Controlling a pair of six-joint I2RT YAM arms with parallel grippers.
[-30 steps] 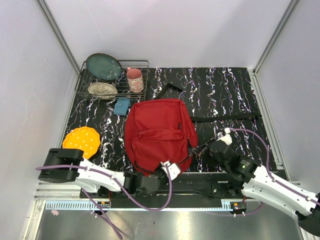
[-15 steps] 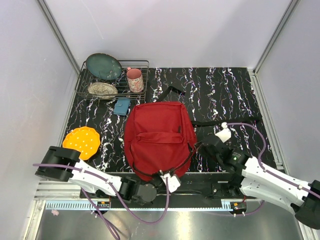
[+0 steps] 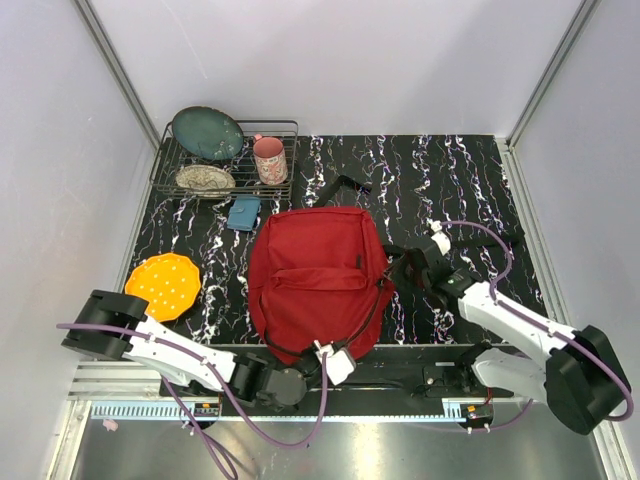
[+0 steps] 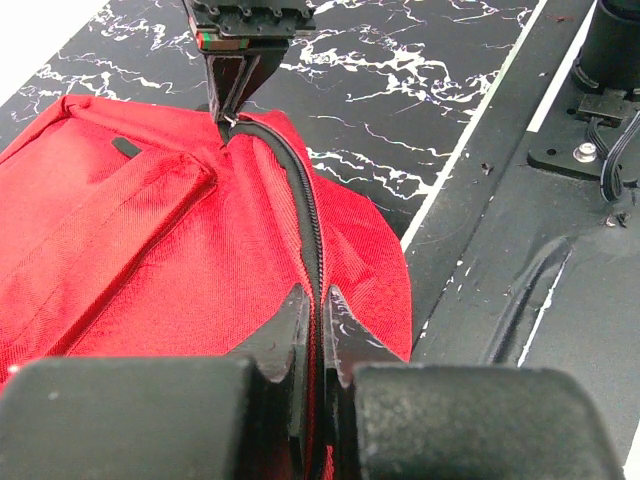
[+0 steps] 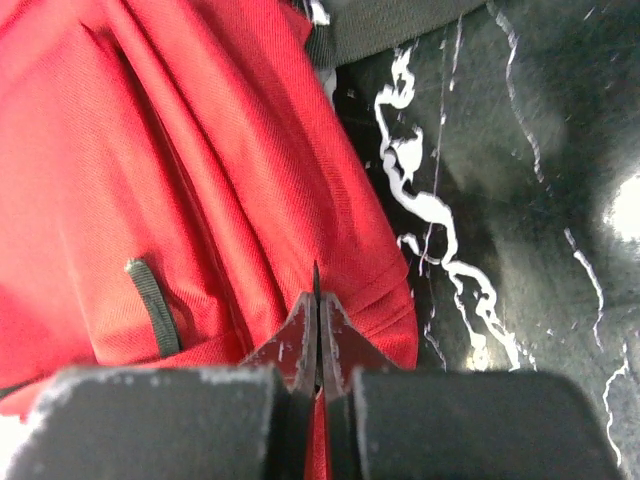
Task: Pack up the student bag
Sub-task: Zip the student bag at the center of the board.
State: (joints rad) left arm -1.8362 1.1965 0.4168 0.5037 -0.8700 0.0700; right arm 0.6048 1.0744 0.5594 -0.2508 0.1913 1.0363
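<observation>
Because both arms gripped one seam line, opposing pulls could strain the zipper (image 4: 300, 190) or drag the student bag (image 3: 315, 275) off the near edge at 6 o'clock; it lay flat at the centre of the marbled table (image 3: 450, 180). Left gripper (image 4: 315, 300): jaws clenched almost fully on the black zipper at the bag's 6 o'clock rim. Right gripper (image 5: 316, 300): jaws pressed together, pinching red fabric at the bag's 3 o'clock side.

I see the student bag (image 3: 318, 280) lying flat, front pocket up, by the table's (image 3: 450, 180) near edge, about midway along. Red fabric, black zipper, black straps trailing out.
</observation>
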